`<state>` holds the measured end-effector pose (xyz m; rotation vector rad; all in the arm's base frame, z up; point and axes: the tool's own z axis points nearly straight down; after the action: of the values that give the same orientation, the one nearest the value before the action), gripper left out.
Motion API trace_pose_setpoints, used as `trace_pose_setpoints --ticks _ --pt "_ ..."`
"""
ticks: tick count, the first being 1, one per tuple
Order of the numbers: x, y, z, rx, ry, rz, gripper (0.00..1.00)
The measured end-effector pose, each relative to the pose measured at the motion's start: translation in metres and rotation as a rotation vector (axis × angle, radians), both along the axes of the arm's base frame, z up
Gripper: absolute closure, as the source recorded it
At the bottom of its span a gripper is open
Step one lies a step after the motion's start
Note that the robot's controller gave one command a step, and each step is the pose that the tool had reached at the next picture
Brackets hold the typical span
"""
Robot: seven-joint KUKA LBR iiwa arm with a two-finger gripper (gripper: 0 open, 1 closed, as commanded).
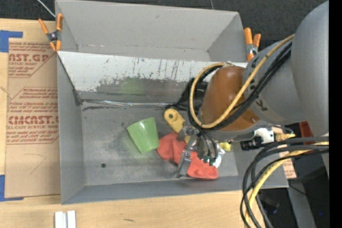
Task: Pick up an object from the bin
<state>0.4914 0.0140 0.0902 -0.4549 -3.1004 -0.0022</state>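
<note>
My gripper (188, 162) reaches down at the bin's front right, its metal fingers low over a red lumpy thing. One red piece (170, 148) lies just left of the fingers and another red piece (203, 169) just right of them; whether they are one object I cannot tell. A light green cup (143, 135) lies on its side to the left of the red thing. A yellow rounded object (173, 118) sits behind the red thing, partly under the wrist.
The arm with its orange cover and cables hangs over the bin's right part and hides the floor there. The bin's far left is bare floor, and its back wall slopes up behind the things.
</note>
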Motion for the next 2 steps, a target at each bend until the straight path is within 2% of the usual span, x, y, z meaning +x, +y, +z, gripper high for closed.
trace_pose_setpoints --ticks 1,2 --pt "0.0018 0.0115 -0.0122 0.000 -0.003 0.005 1.00" --pt "0.0018 0.0114 -0.0122 -0.001 -0.003 0.005 1.00"
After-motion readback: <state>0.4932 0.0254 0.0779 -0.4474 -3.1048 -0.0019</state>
